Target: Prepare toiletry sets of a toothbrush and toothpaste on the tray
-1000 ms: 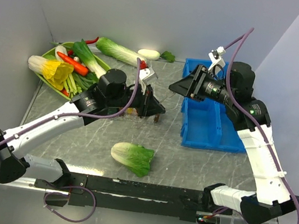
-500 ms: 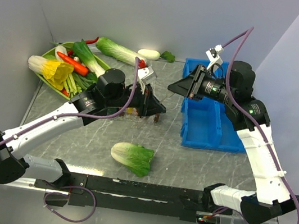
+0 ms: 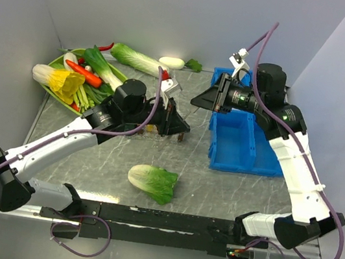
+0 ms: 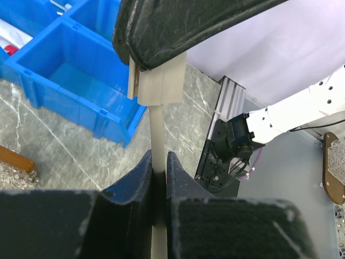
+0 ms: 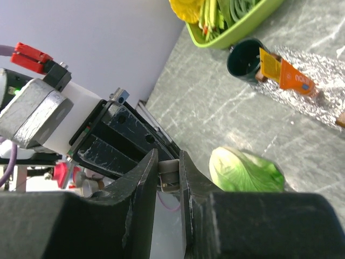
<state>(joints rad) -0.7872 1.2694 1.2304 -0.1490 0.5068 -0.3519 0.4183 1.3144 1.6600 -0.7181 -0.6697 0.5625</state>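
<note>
The left pincer (image 4: 156,168) is closed narrow on the toothbrush (image 4: 157,132), a pale thin stick that passes straight between its two fingers. The upper end of the stick carries a pale block. This end sits in the right pincer (image 5: 169,162), whose fingers stand close on both sides of it, and I see no gap there. So both pincers hold the same toothbrush in the air.

In the top view the two pincers meet above the table, just beside the left wall of the blue bin (image 3: 248,151) and near the silver tray (image 5: 323,100). The orange toothpaste (image 5: 288,79) stands upright on this tray, and a dark green cup (image 5: 245,58) is just beside it. Whether they touch, I cannot tell.

A napa cabbage (image 3: 151,183) lies on the table nearer to the arm bases, apart from the tray. A green dish (image 5: 232,39) with vegetables is at the far left of the table.
</note>
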